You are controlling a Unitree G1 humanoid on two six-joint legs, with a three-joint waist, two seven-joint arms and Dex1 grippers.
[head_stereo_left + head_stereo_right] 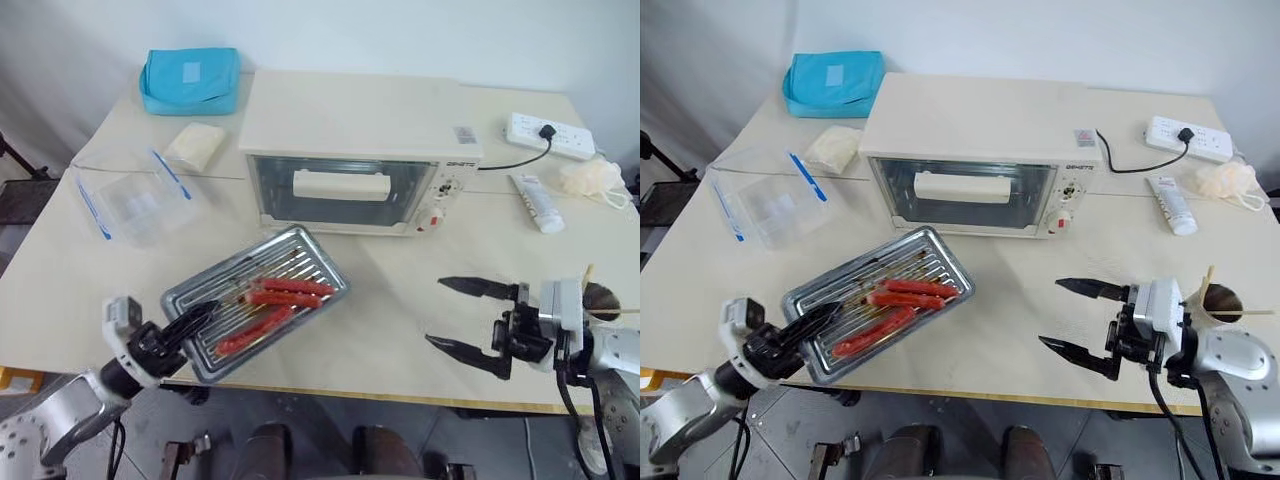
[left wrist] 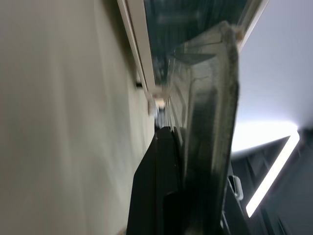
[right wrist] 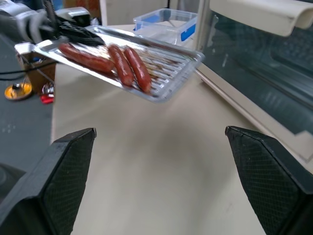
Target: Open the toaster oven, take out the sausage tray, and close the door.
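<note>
The cream-white toaster oven stands at the back middle of the table, its glass door shut with the bar handle across it. In front of it, to the left, is the silvery sausage tray with three red sausages on its wire rack. My left gripper is shut on the tray's near left corner. The right wrist view shows the tray lifted off the table and tilted. My right gripper hovers open and empty over the table's front right, pointing left toward the tray.
A clear plastic box with blue clips sits left of the oven, with a white packet and a blue pouch behind it. A power strip, a tube and a mesh bundle lie at the right.
</note>
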